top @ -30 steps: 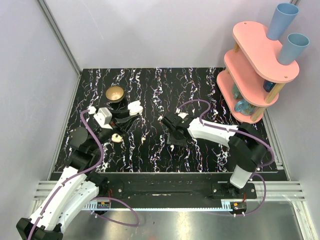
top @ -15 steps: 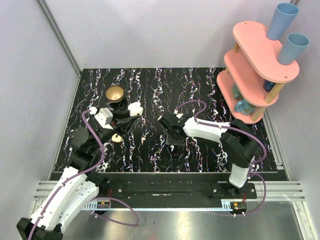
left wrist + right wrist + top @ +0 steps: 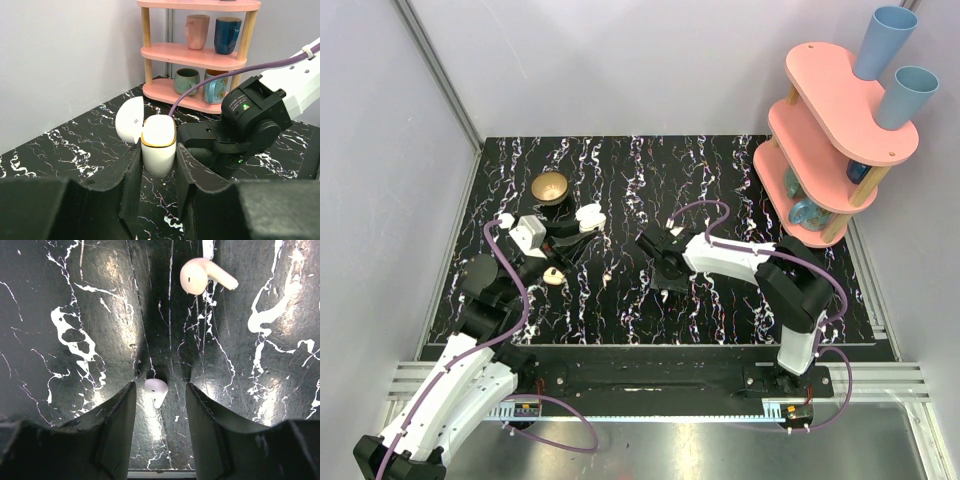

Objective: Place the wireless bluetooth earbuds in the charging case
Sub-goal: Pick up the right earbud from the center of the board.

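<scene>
Between the two fingers of the left tool (image 3: 158,159) the charging case (image 3: 159,134) stands upright, clamped on both sides, with its lid (image 3: 129,120) swung open and tilted away from the body. To the right of the case in the overhead view, and well apart from it, the right tool (image 3: 665,272) hangs low over the black marbled desk (image 3: 720,180). Its fingers are spread and grip nothing. One earbud (image 3: 155,388) lies on the desk in the gap between them, touching neither finger, and a second earbud (image 3: 202,276) lies on the desk beyond the fingertips. A brass bowl (image 3: 551,187) sits near the case, behind and left of it. A pink shelf (image 3: 820,80) stands far to the right of the case.
</scene>
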Tool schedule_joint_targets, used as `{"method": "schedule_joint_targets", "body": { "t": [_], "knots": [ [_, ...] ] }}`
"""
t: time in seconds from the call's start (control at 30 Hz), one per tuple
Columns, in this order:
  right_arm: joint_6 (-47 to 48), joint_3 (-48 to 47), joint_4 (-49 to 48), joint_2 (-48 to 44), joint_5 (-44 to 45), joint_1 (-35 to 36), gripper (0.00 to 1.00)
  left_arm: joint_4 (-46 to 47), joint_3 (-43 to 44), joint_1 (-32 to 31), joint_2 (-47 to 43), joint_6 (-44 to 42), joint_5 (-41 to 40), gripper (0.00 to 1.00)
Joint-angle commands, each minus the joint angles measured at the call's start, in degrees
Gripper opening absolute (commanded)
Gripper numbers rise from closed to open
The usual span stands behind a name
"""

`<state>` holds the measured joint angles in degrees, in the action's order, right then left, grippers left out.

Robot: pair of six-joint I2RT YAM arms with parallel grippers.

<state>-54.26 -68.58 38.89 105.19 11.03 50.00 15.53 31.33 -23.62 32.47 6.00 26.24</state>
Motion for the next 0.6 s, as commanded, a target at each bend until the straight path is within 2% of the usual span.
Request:
{"method": "schedule_joint_targets", "body": {
  "t": [0.0, 0.1, 0.57],
  "knots": [
    [0.4, -2.8, 0.7, 1.0, 1.6, 0.4, 0.51, 2.2, -0.2, 0.2, 0.2, -0.3, -1.6, 0.00],
    [0.5, -3.0, 0.8, 1.2, 1.6, 0.4, 0.46, 2.0, 0.0, 0.2, 0.2, -0.5, -1.7, 0.00],
    [0.6, -3.3, 1.9, 2.1, 1.8, 0.4, 0.45, 2.4, -0.6, 0.2, 0.5, 0.0, -1.5, 0.00]
  ]
}}
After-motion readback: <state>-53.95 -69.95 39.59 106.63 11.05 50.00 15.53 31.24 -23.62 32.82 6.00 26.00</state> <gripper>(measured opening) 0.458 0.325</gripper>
